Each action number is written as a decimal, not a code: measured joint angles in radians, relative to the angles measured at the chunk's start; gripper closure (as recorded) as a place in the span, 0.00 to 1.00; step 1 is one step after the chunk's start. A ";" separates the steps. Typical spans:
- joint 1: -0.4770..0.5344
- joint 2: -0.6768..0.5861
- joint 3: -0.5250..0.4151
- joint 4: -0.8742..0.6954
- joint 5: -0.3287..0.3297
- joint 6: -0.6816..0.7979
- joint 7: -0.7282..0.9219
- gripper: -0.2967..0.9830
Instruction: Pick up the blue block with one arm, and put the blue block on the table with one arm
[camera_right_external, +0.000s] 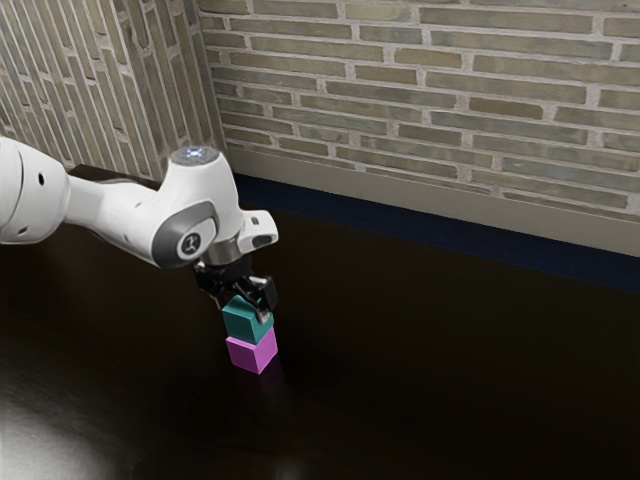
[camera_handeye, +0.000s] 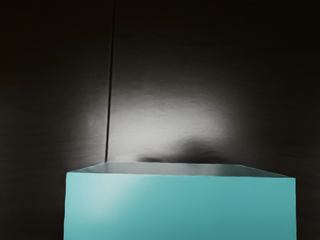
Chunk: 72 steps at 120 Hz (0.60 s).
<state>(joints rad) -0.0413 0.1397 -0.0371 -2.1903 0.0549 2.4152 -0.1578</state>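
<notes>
Gripper (camera_right_external: 251, 306) points down over the stack, at the top of the teal-blue block (camera_right_external: 241, 322). Can't tell whether it's wide, narrow or closed on the block. Arm (camera_right_external: 106, 208) comes in from the exterior view's left, forearm sloping slightly down to the wrist; the white hand (camera_right_external: 225, 245) hangs below that, black gripper under it.

Blue block is the task's one. It's directly above the pink block (camera_right_external: 250, 353), both roughly upright, edges slightly out of line. Can't tell if its weight is on the pink one or on the gripper. Pink block is on the table (camera_right_external: 430, 390), with a faint pink reflection at its foot. In the wrist view the blue block is large and close under the hand, one broad side lit, top face seen at a low slant.

Table is dark, near black, glossy. Pale glare at the exterior view's near left. Wrist view has a soft bright patch beyond the block, a dark smudge at the block's far edge and a thin dark line running across the surface.

Far side: navy strip (camera_right_external: 420, 235), pale baseboard (camera_right_external: 450, 204), then tan-grey brick wall (camera_right_external: 430, 90). Brickwork juts forward at the far left.
</notes>
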 joint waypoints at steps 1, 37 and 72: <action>0.000 0.001 0.000 0.000 0.000 0.000 0.000 0.30; 0.000 0.013 0.000 0.005 -0.006 0.010 -0.004 0.44; 0.024 -0.021 0.016 0.017 0.002 -0.006 -0.008 0.46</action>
<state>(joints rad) -0.0175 0.1190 -0.0208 -2.1729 0.0574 2.4091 -0.1655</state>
